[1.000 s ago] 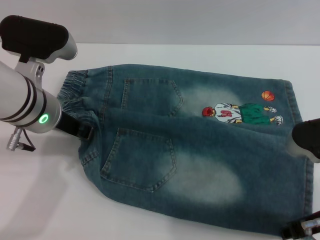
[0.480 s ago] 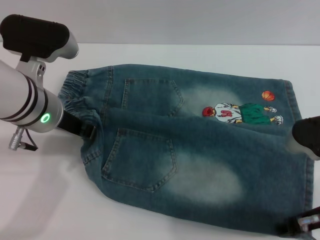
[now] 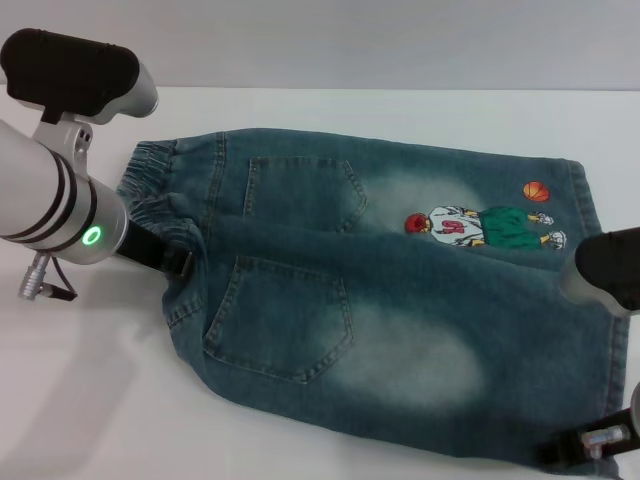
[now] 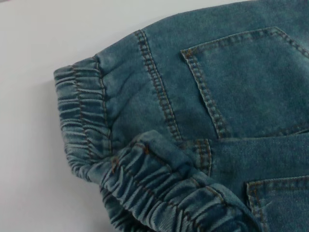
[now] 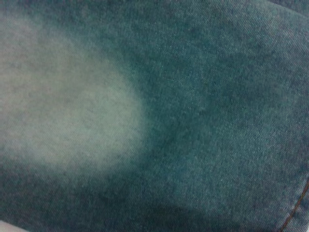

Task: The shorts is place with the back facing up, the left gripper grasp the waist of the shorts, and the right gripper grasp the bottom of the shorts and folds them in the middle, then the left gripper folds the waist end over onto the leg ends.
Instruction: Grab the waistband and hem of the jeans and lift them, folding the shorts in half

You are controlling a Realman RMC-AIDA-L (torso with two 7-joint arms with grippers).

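Observation:
The shorts (image 3: pixel 400 310) lie flat on the white table, back up, with two patch pockets showing. The gathered waist (image 3: pixel 148 185) points to my left, and its near half is bunched and raised (image 4: pixel 159 183). My left gripper (image 3: pixel 168 260) sits at this near end of the waist, a black finger lying on top of the denim, shut on it. The leg hems (image 3: pixel 588 210) lie at the right, the far leg bearing the cartoon print (image 3: pixel 485 226). My right gripper (image 3: pixel 580 450) is low at the near hem corner. The right wrist view shows only faded denim (image 5: pixel 159 116) very close.
Bare white table (image 3: pixel 80 400) surrounds the shorts at the left and front. The table's far edge (image 3: pixel 400 90) runs just behind them. A black part of the right arm (image 3: pixel 612 262) hangs over the hem side.
My right gripper has slid left along the near hem corner, further onto the denim. The left gripper and waist have shifted only slightly to the right.

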